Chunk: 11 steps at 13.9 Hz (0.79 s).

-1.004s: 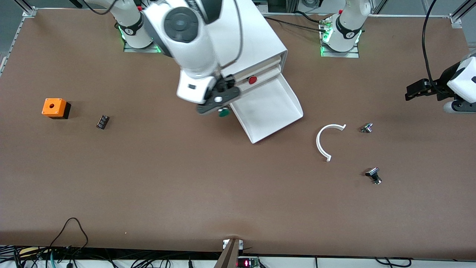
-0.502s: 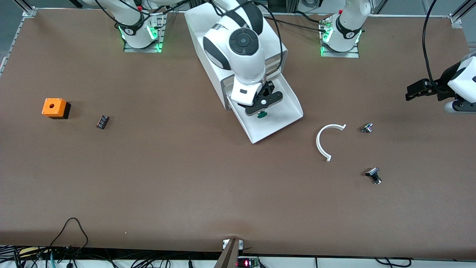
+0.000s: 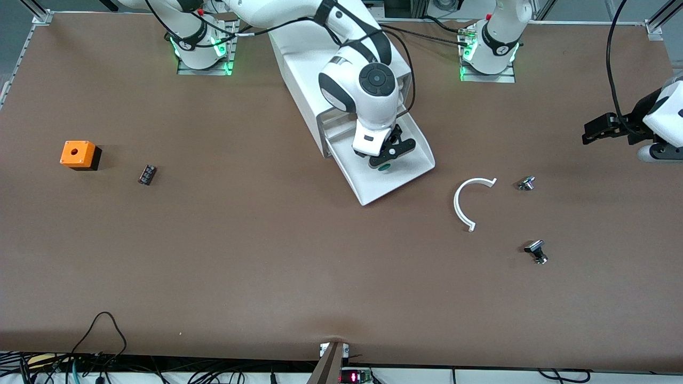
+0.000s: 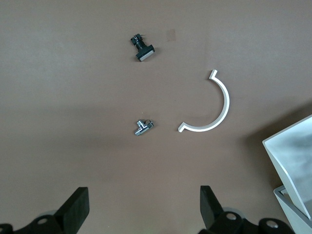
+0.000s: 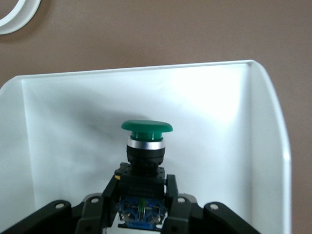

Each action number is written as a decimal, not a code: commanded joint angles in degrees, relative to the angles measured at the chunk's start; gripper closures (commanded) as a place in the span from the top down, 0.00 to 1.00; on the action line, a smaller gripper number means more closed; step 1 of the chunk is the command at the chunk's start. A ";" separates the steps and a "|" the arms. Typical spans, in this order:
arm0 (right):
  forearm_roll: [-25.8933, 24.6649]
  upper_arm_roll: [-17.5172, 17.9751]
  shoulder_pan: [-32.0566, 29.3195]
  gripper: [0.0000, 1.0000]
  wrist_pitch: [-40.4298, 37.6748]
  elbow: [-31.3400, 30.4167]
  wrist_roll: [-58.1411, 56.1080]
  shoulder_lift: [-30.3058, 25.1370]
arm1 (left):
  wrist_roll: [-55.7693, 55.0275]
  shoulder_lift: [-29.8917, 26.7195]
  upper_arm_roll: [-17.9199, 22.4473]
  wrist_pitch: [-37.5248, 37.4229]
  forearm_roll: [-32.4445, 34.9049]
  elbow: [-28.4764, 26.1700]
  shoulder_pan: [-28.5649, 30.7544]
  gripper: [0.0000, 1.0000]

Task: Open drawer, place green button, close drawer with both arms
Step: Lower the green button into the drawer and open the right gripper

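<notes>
Front view hides the button (image 3: 383,168) (body clamped by right hand (image 3: 388,160)) over the drawer (image 3: 413,165); left hand (image 3: 589,133) open.

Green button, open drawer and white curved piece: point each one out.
button (image 5: 146,127), right wrist view, on its green cap.
drawer (image 3: 413,166), front view, on the bare tray floor.
white curved piece (image 3: 459,198), front view, on the middle of its arc.

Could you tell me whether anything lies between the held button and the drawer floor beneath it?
Nothing visible does. The right end effector holds the button over the open drawer, whose white floor below it is bare.
</notes>
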 commanded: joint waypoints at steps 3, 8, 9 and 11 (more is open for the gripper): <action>-0.81 -0.60 0.87 0.00 5.53 -3.20 2.33 -0.02 | 0.20 0.48 0.01 0.04 0.60 1.22 -0.01 1.00; -0.99 -0.95 0.35 1.00 4.66 -2.85 3.39 -0.81 | 0.20 1.09 0.01 -0.14 0.60 2.71 0.07 1.00; -0.99 -1.04 0.08 1.00 3.70 -2.68 3.12 -1.07 | 0.11 1.09 0.01 -0.14 0.60 2.71 0.16 1.00; -1.34 -1.04 -1.40 1.00 -0.16 -2.24 1.64 -1.77 | 0.11 1.61 0.10 -0.14 0.69 3.41 0.16 1.00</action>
